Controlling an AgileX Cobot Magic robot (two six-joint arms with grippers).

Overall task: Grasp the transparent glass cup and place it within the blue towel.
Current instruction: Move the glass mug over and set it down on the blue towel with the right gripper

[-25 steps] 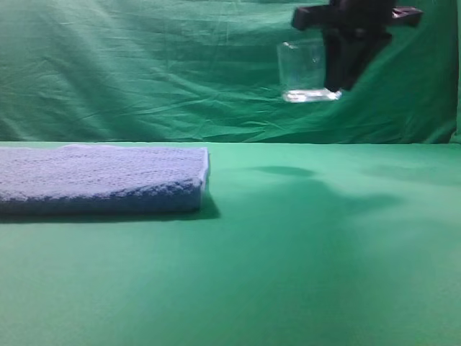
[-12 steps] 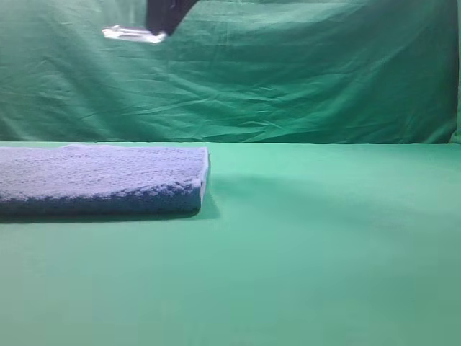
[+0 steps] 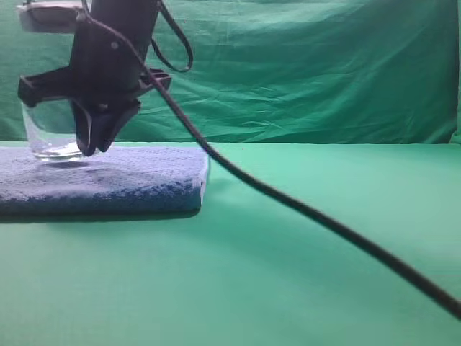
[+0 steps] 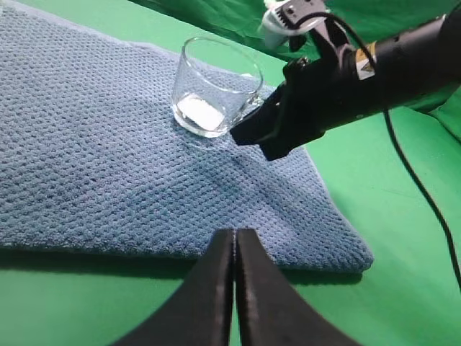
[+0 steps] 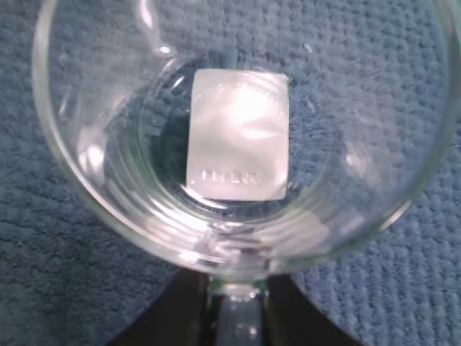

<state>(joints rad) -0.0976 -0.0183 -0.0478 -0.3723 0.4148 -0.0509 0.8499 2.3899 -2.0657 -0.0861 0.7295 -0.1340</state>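
Your right tool (image 4: 248, 133) grips the transparent glass cup (image 4: 212, 86) by its handle side; the cup is still tilted just over the blue towel (image 4: 108, 166), so set it down upright there, then release. Left tool (image 4: 235, 249) hangs shut, empty.

Green-draped backdrop (image 3: 302, 72); studio rig

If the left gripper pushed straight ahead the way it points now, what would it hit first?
Most likely the blue towel: the shut left gripper points over its near edge. Farther along sit the glass cup and the right gripper, though depth is unclear.
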